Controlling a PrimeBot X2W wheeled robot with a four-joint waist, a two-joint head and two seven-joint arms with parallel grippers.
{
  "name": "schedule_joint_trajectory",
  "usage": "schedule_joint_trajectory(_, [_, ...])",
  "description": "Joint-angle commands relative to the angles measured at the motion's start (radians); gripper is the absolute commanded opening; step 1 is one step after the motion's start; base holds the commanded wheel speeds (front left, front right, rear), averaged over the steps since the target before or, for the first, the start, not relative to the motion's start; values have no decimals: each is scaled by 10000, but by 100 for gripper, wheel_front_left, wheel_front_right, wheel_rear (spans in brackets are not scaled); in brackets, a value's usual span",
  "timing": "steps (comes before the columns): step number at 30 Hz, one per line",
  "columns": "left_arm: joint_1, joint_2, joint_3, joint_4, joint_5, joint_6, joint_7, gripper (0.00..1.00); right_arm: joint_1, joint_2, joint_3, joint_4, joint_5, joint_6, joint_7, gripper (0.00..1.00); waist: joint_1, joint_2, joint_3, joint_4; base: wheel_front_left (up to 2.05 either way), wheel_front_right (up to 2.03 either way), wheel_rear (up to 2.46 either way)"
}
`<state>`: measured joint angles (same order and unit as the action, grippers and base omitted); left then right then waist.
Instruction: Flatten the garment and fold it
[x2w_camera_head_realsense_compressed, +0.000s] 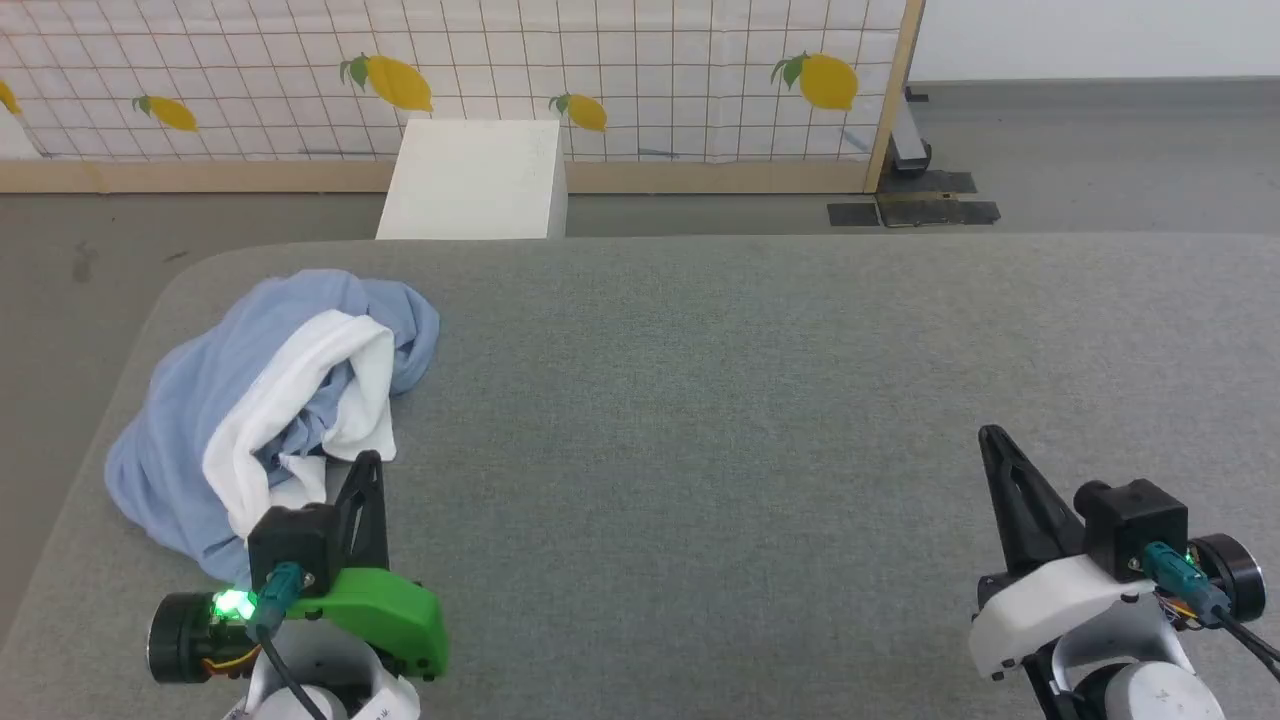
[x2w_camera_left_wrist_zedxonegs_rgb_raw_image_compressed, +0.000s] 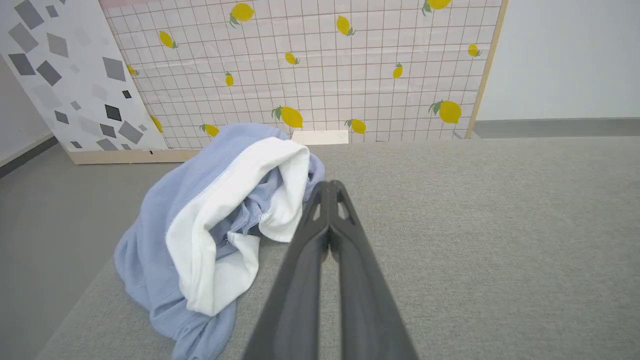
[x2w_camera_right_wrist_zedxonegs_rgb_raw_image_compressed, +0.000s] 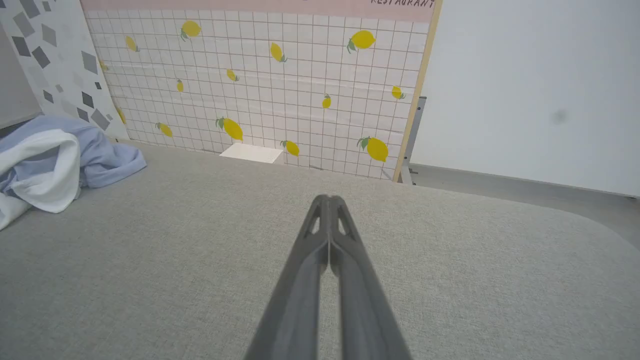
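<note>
The garment (x2w_camera_head_realsense_compressed: 200, 400) is a crumpled heap of light blue cloth with its white lining turned out, lying at the left end of the grey table (x2w_camera_head_realsense_compressed: 700, 400). My left gripper (x2w_camera_head_realsense_compressed: 368, 460) hovers just right of the heap's near edge, shut and empty. In the left wrist view the shut fingertips (x2w_camera_left_wrist_zedxonegs_rgb_raw_image_compressed: 330, 186) point past the garment (x2w_camera_left_wrist_zedxonegs_rgb_raw_image_compressed: 165, 220), whose white fold lies just to their left. My right gripper (x2w_camera_head_realsense_compressed: 990, 435) is shut and empty at the table's lower right, far from the cloth. In the right wrist view its tips (x2w_camera_right_wrist_zedxonegs_rgb_raw_image_compressed: 328, 200) are over bare felt, with the garment (x2w_camera_right_wrist_zedxonegs_rgb_raw_image_compressed: 55, 160) at the far left.
A white box (x2w_camera_head_realsense_compressed: 475, 180) stands on the floor behind the table, against a lemon-patterned tiled screen (x2w_camera_head_realsense_compressed: 600, 70) with a wooden frame. Grey floor runs along the table's left side and behind it. The table's rounded far-left corner (x2w_camera_head_realsense_compressed: 190, 275) lies close to the heap.
</note>
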<state>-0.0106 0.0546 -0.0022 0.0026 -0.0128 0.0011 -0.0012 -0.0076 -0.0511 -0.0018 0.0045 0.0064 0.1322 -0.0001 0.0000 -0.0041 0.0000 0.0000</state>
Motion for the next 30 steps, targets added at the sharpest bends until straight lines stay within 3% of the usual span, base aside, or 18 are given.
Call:
schedule_joint_trajectory(1, [106, -43, 22, -26, 128, -11, 12, 0, 76, 9, 18, -45, -64, -15, 1, 0, 0, 41, 0, 0, 0, 0, 0])
schedule_joint_trajectory(30, [106, -43, 22, -26, 128, -11, 12, 0, 76, 9, 18, -45, -64, -15, 1, 0, 0, 41, 0, 0, 0, 0, 0])
